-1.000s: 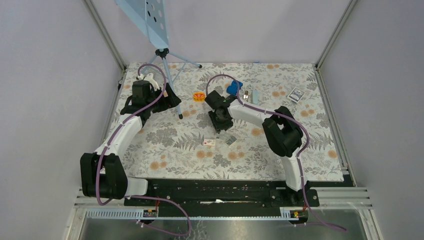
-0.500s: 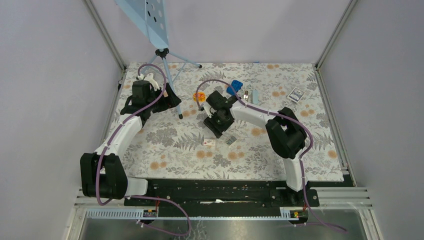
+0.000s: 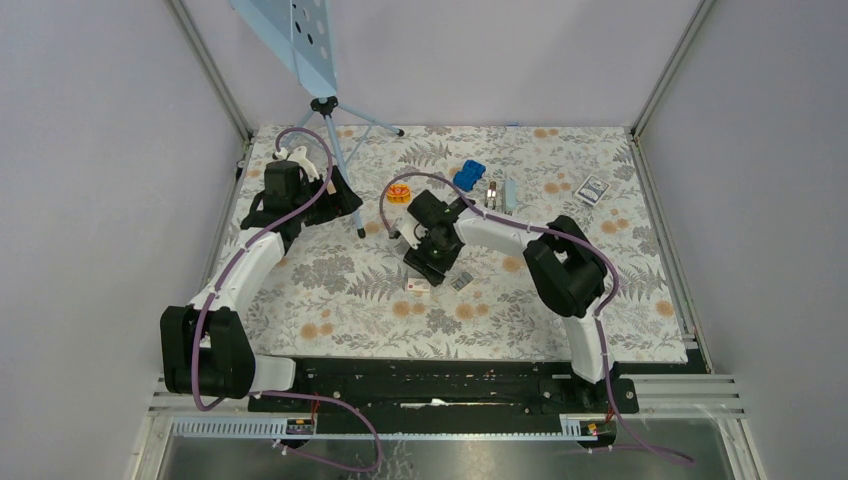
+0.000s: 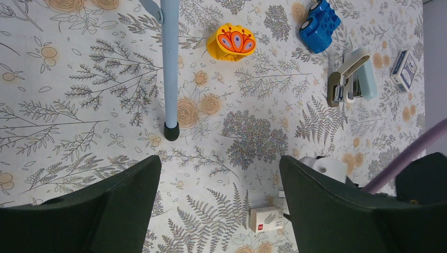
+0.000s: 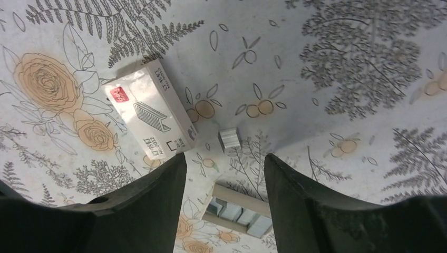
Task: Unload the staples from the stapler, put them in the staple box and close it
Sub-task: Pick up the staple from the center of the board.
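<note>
Well to the left of the small white box (image 5: 150, 116) and further back, the left gripper (image 4: 219, 161) is hanging wide open and carrying nothing, close to the tripod leg (image 4: 169, 63). Just right of the box, apart from it, the staples (image 5: 229, 138) are lying flat on the flowered cloth (image 5: 327, 105) as a tiny silvery strip. The right gripper (image 5: 224, 163) is hovering over that spot with its jaws standing partly apart and gripping nothing. The strip is sitting just beyond its fingertips, and a grey slotted piece (image 5: 240, 211) is lying on the cloth underneath. Further right of the box and towards the back, the stapler (image 3: 498, 193) is lying opened. The danger, as I judge it, is coming from crowding. A descent slightly off could be closing the fingers on the box or the grey piece instead, nudging the strip away, snapping it, or bunching the cloth.
</note>
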`<state>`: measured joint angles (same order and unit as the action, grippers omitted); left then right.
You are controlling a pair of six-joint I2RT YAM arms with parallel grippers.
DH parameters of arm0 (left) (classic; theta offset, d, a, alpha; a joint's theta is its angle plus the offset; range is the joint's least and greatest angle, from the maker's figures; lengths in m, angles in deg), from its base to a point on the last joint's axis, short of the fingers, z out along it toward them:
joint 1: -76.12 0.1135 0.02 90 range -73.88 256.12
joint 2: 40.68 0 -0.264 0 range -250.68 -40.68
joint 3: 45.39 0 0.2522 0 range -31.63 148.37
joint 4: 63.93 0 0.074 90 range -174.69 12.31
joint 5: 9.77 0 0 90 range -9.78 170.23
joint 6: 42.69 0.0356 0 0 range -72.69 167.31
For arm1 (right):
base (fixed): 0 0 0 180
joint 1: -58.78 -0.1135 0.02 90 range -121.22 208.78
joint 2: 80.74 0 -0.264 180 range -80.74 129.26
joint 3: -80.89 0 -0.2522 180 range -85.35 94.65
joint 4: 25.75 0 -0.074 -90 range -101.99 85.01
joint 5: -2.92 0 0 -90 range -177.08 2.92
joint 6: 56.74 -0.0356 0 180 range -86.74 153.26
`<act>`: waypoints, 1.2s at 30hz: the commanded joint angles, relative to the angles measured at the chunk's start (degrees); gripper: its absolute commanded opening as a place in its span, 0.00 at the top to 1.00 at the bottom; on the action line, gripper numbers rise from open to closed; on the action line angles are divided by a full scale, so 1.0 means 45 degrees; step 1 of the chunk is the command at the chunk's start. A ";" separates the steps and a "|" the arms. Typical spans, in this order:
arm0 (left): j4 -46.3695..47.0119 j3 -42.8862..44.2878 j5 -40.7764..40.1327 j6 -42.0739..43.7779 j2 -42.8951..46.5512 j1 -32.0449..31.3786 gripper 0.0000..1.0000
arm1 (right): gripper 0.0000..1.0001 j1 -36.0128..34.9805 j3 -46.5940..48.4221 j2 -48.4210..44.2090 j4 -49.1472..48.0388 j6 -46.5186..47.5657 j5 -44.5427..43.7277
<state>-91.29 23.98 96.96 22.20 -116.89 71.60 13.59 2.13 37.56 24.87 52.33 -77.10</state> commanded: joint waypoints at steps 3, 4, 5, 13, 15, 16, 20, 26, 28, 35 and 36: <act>0.0504 -0.0051 0.0051 0.0007 0.0459 0.0026 0.13 | 0.38 -0.0533 0.0303 0.0669 0.0118 0.0709 -0.0502; 0.0504 -0.0037 0.0061 -0.0006 0.0451 0.0026 0.13 | 0.39 -0.0587 0.0266 0.0723 0.0069 0.0712 -0.0597; 0.0494 -0.0035 0.0060 0.0002 0.0450 0.0026 0.13 | 0.39 -0.0637 0.0249 0.0781 0.0053 0.0731 -0.0730; 0.0504 -0.0040 0.0051 -0.0003 0.0453 0.0026 0.13 | 0.51 -0.0752 0.0206 0.1109 0.0002 0.0811 -0.1426; 0.0504 -0.0035 0.0043 -0.0006 0.0454 0.0026 0.13 | 0.47 -0.0753 0.0165 0.1109 -0.0158 0.0835 -0.1507; 0.0504 -0.0035 0.0050 -0.0007 0.0450 0.0026 0.13 | 0.45 -0.0753 0.0183 0.1130 -0.0214 0.0849 -0.1511; 0.0504 -0.0035 0.0029 -0.0008 0.0450 0.0022 0.13 | 0.45 -0.0743 0.0307 0.1243 -0.0351 0.0912 -0.1423; 0.0504 -0.0035 -0.0007 0.0022 0.0451 0.0031 0.13 | 0.53 -0.0759 0.0449 0.1414 -0.0384 0.0974 -0.1392; 0.0504 -0.0035 0.0011 0.0012 0.0442 0.0027 0.13 | 0.58 -0.0758 0.0459 0.1435 -0.0379 0.0967 -0.1362; 0.0504 -0.0035 0.0013 -0.0003 0.0426 0.0028 0.13 | 0.76 -0.0758 0.0260 0.1338 -0.0499 0.0592 -0.1214; 0.0504 -0.0035 0.0030 -0.0007 0.0432 0.0027 0.13 | 0.77 -0.0759 0.0239 0.1315 -0.0523 0.0426 -0.1306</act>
<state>-91.32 23.98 96.93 22.20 -116.86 71.60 10.53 4.21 40.82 22.60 56.06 -84.01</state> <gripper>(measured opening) 0.871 0.253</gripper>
